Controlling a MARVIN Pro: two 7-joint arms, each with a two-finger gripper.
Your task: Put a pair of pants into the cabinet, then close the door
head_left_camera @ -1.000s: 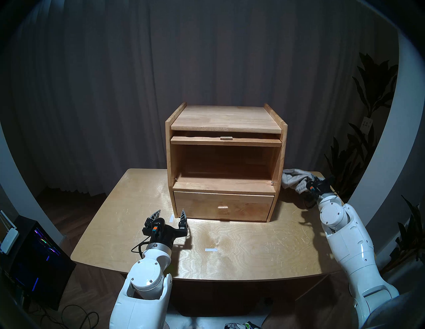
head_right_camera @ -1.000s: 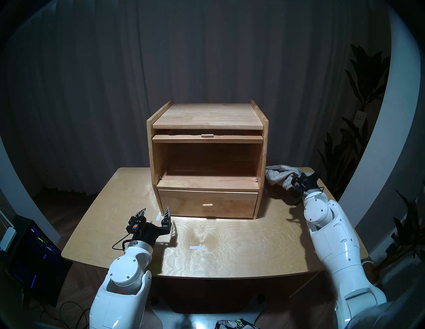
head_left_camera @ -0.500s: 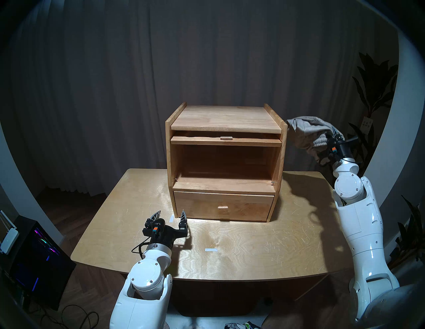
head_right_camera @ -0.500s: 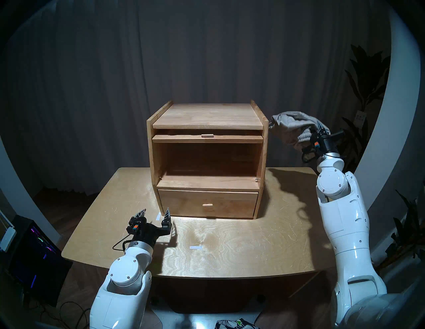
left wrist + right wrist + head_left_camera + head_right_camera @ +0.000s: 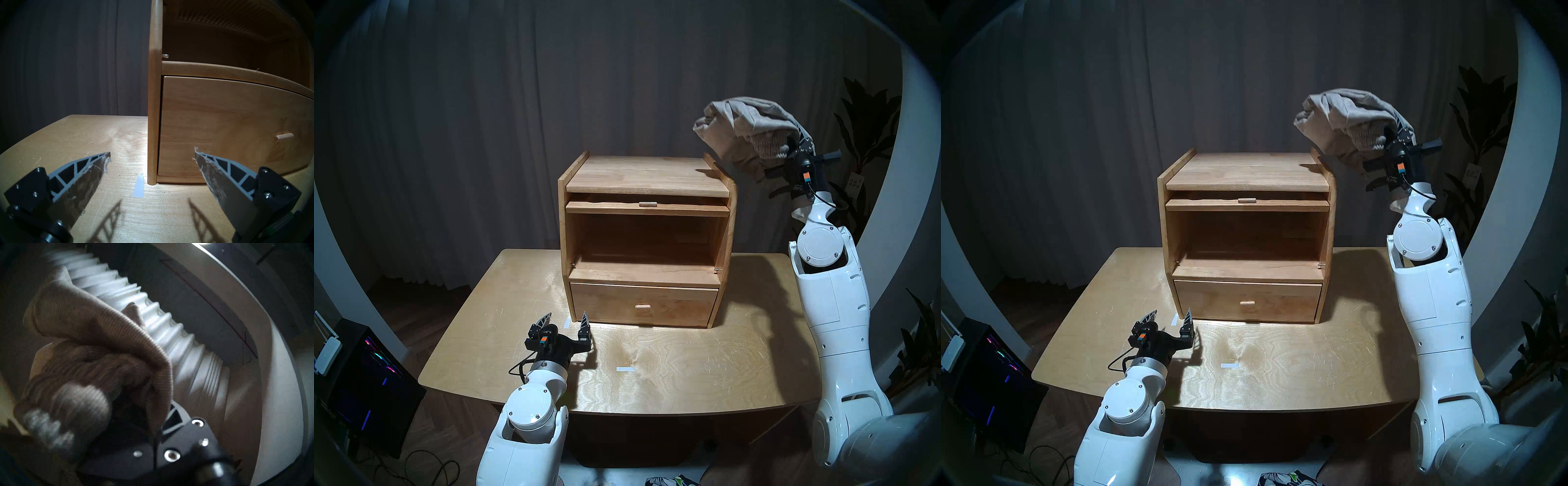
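Note:
The light-grey pair of pants (image 5: pixel 745 125) hangs bunched from my right gripper (image 5: pixel 789 135), which is shut on it. The bundle is in the air, above and just right of the top right corner of the cabinet (image 5: pixel 648 173). The ribbed cuff shows close up in the right wrist view (image 5: pixel 95 348). The upper compartment is open and empty. The door (image 5: pixel 648 207) lies flat under the top, with only its front edge and tab handle showing. My left gripper (image 5: pixel 565 317) is open and empty, low over the table at the cabinet's front left corner (image 5: pixel 153 118).
The drawer (image 5: pixel 643 305) below is shut. The cabinet stands on a wooden table (image 5: pixel 653 373) with white tape marks (image 5: pixel 625 369). Dark plants (image 5: pixel 863 135) stand at the right, a computer case (image 5: pixel 365 383) on the floor at the left, and a curtain behind.
My right arm has lifted the pants from the table right of the cabinet to above its top right corner, moving a little left. The left arm has not moved.

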